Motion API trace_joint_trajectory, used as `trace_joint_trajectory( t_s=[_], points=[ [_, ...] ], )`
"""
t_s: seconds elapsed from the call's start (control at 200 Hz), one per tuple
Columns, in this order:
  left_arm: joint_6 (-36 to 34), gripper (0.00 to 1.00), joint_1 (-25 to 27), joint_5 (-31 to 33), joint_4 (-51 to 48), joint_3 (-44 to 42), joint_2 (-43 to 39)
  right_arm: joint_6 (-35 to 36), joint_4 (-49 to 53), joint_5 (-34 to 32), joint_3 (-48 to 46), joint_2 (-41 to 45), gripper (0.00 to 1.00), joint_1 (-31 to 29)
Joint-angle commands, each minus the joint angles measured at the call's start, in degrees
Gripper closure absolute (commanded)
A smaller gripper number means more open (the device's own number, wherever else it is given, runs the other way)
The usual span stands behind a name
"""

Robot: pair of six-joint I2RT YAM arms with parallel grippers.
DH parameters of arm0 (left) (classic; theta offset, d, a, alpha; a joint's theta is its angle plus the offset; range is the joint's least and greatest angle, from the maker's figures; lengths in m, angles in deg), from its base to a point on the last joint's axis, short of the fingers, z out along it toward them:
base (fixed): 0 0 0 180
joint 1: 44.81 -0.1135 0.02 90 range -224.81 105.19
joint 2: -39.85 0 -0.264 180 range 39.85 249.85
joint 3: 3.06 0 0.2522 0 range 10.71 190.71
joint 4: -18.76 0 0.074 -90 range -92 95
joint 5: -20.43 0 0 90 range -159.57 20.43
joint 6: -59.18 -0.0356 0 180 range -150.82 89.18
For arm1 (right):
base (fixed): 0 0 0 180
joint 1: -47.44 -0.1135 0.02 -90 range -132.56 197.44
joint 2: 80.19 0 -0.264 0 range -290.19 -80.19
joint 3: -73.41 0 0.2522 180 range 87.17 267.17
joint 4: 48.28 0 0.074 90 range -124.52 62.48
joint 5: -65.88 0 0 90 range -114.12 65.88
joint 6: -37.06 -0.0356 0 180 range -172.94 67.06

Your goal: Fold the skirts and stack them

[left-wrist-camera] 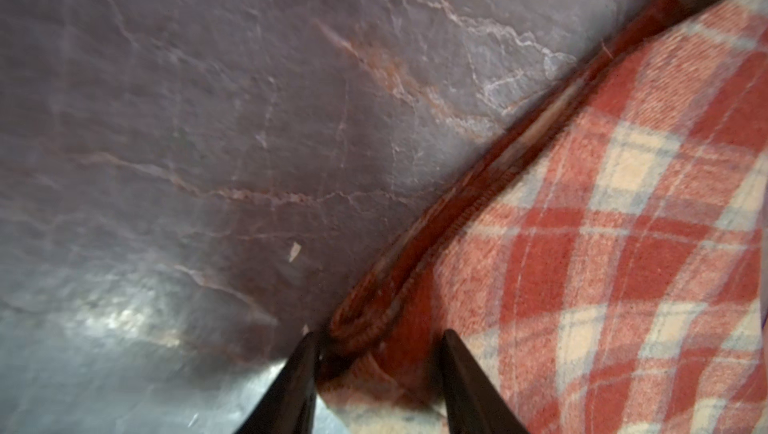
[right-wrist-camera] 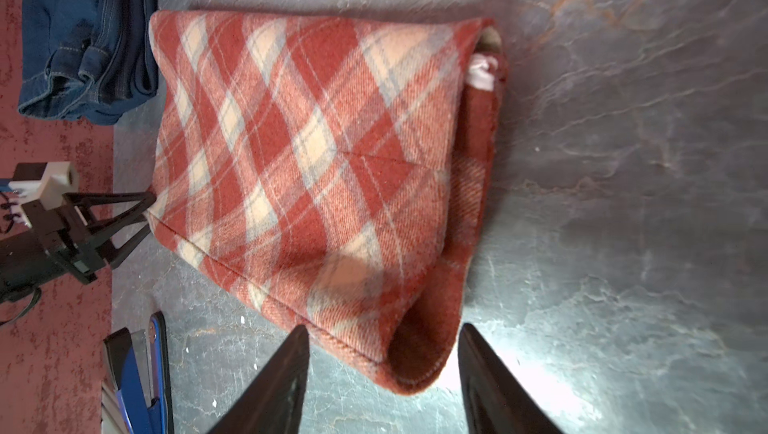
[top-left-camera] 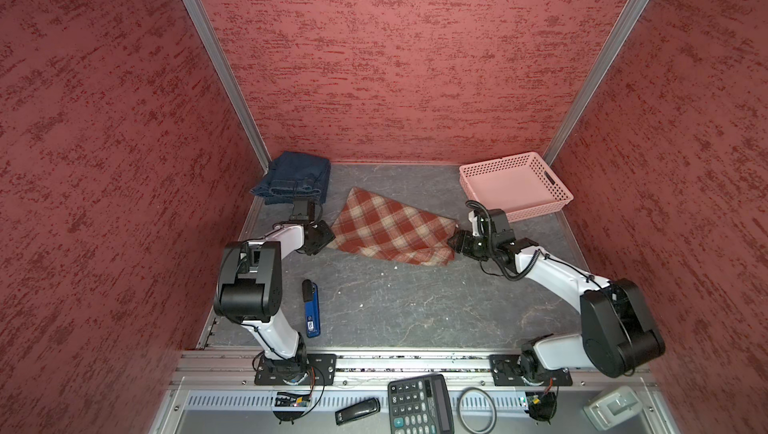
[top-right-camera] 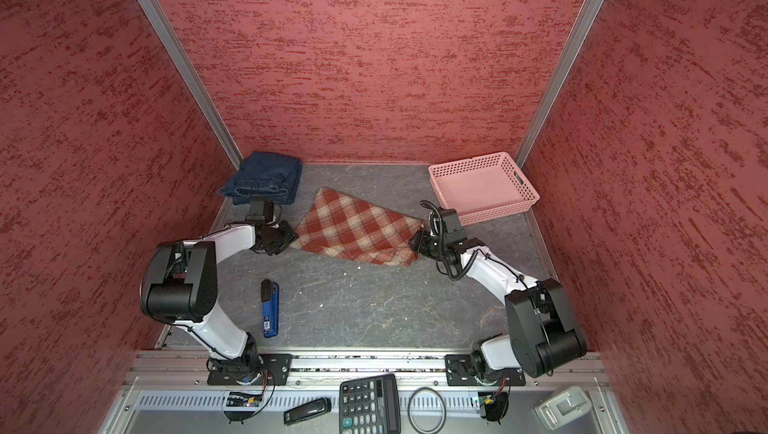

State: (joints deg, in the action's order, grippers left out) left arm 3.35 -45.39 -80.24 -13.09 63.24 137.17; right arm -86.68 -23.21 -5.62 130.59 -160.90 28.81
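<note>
The rust-red and cream plaid skirt [top-left-camera: 390, 228] [top-right-camera: 357, 230] lies folded into a rough four-sided shape mid-table, with white lining peeking out at one end [right-wrist-camera: 482, 72]. A pile of folded dark blue denim skirts [top-left-camera: 295, 178] [top-right-camera: 266, 178] [right-wrist-camera: 83, 45] sits in the back left corner. My left gripper [top-left-camera: 329, 240] [top-right-camera: 293, 240] [left-wrist-camera: 378, 336] is at the plaid skirt's left corner, open, its jaws straddling the rolled hem. At the skirt's right corner my right gripper [top-left-camera: 455, 240] [top-right-camera: 413, 240] [right-wrist-camera: 384, 328] is open, with the cloth's tip between its jaws and gaps on both sides.
A pink perforated basket [top-left-camera: 557, 195] [top-right-camera: 528, 195] stands at the back right, just behind the right arm. A blue and black stapler-like object [top-left-camera: 311, 307] [top-right-camera: 270, 307] lies front left. A calculator [top-left-camera: 419, 405] and small items rest on the front ledge. Red walls enclose three sides.
</note>
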Motion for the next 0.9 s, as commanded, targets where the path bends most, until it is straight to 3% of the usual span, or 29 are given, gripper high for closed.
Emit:
trace_joint_trajectory(
  t_s=[0.0, 0.145, 0.411, 0.676, 0.897],
  points=[
    [0.1, 0.61, 0.57, -1.28, 2.14, 1.42, 0.35, -0.57, -2.06, 2.1, -0.69, -0.32, 0.45, -0.63],
    [-0.12, 0.8, 0.54, -1.14, 1.18, 1.7, -0.83, -0.46, -2.22, 2.5, -0.89, 0.15, 0.49, -1.21],
    [-1.45, 0.8, 0.65, 0.7, -2.21, 2.61, -4.76, -0.26, -1.31, 2.36, -1.65, -0.02, 0.52, -2.35],
    [-2.19, 0.45, 0.28, 1.82, -5.66, 3.01, -6.71, -0.63, -2.95, 3.12, -1.34, -1.14, 0.57, -3.25],
    [0.04, 0.35, -3.64, -2.97, -8.23, 1.46, -7.76, -0.8, -3.57, 3.33, -0.97, -1.91, 0.59, -3.21]
  ],
)
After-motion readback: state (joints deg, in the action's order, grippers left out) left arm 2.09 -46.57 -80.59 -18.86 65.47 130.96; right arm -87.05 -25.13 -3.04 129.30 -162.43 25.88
